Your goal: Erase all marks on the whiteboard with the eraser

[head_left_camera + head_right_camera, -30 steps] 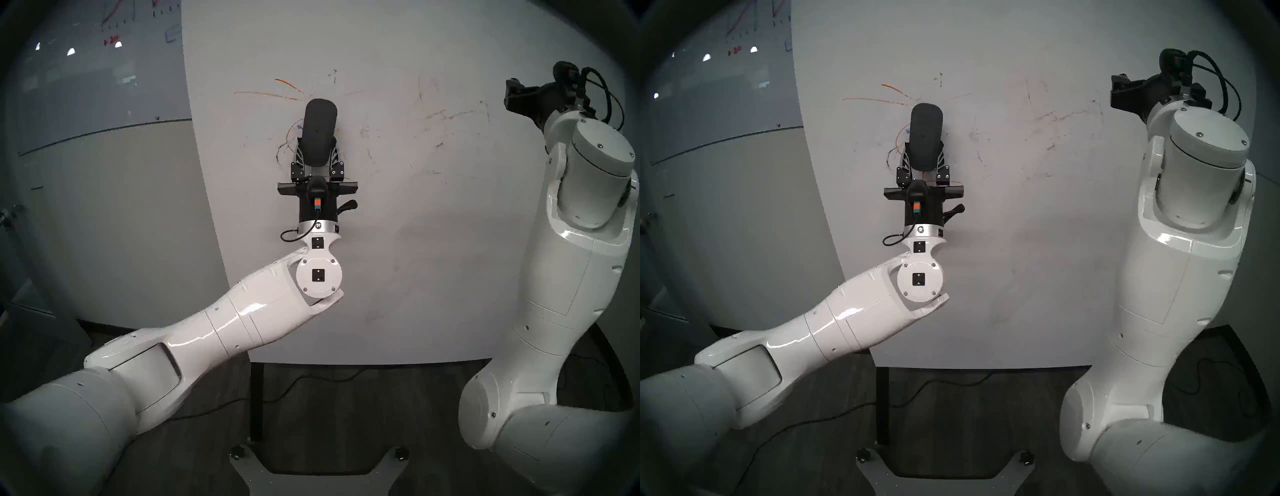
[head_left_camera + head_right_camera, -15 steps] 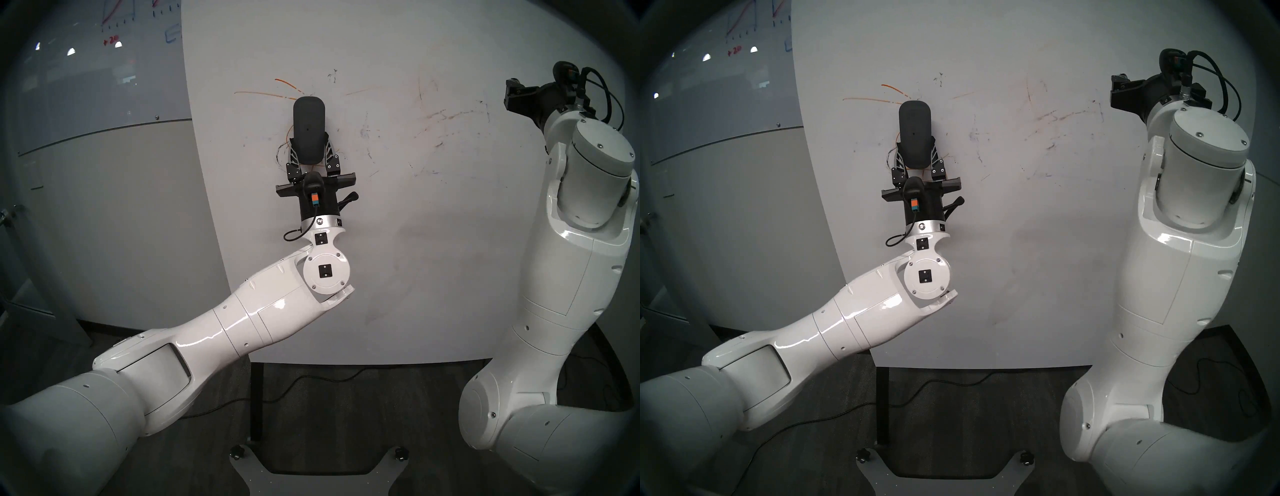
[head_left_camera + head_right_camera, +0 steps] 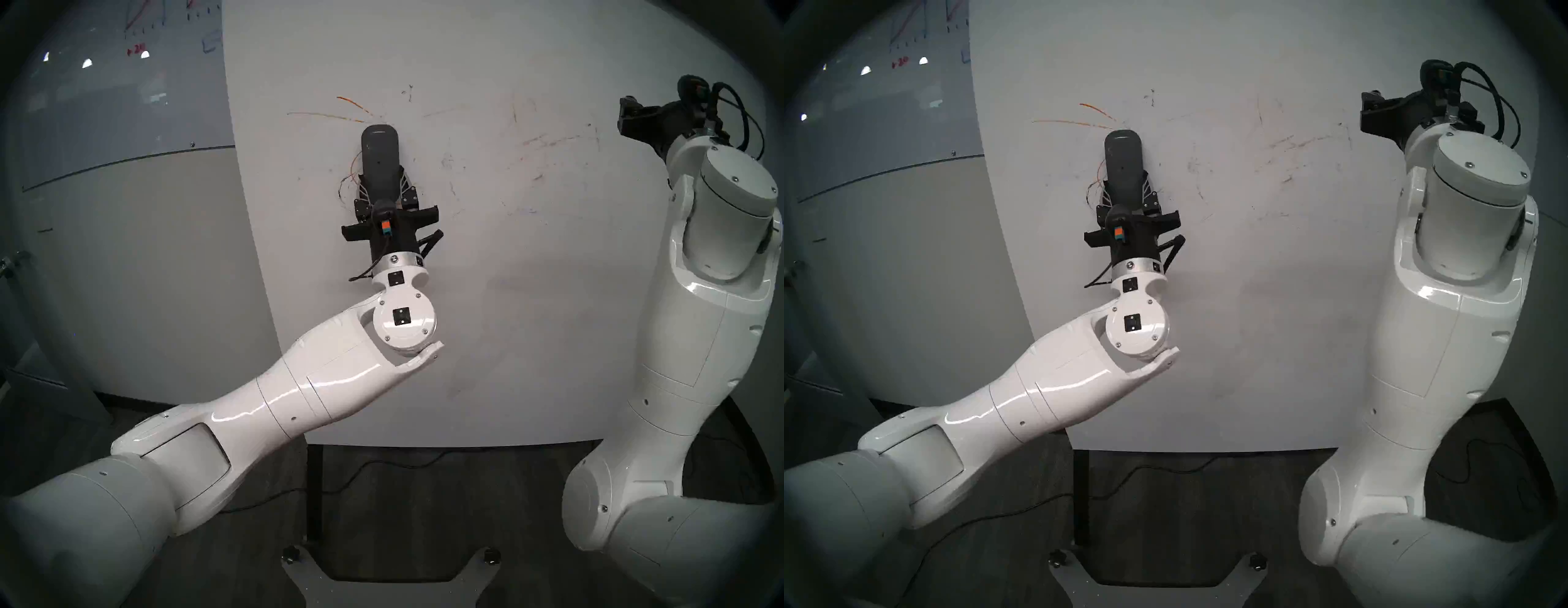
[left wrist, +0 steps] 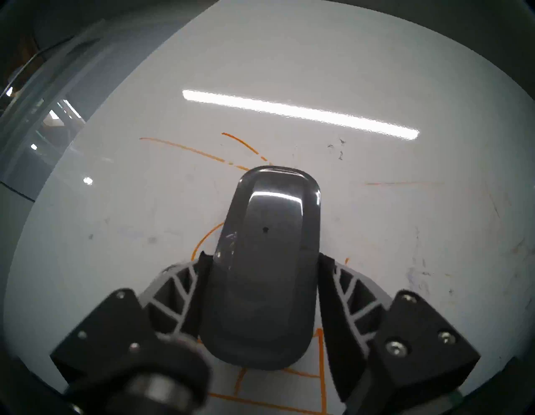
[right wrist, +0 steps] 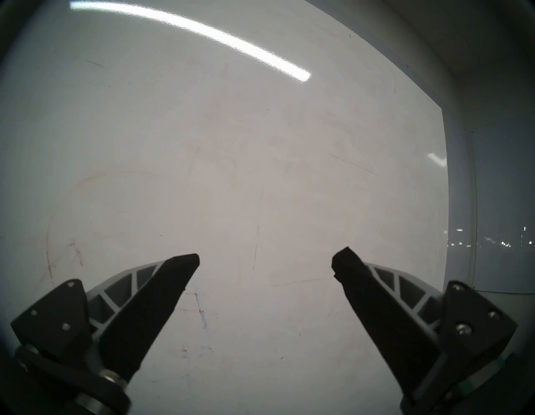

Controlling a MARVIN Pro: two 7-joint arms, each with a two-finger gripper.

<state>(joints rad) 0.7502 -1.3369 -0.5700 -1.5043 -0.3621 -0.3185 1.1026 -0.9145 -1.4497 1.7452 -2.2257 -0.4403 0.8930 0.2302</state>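
The right gripper (image 5: 265, 256) faces the whiteboard (image 5: 231, 130), its two black fingers (image 5: 156, 301) spread wide with nothing between them. Faint reddish smudges (image 5: 76, 252), thin dark strokes (image 5: 201, 310) and a bright light reflection (image 5: 202, 32) cross the white surface.

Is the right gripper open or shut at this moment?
Open. In the right wrist view the right gripper has its fingers wide apart with nothing between them, only the whiteboard beyond.

One whiteboard (image 3: 488, 297), one eraser (image 3: 380, 163), two pincers: left pincer (image 3: 384, 187), right pincer (image 5: 265, 262).
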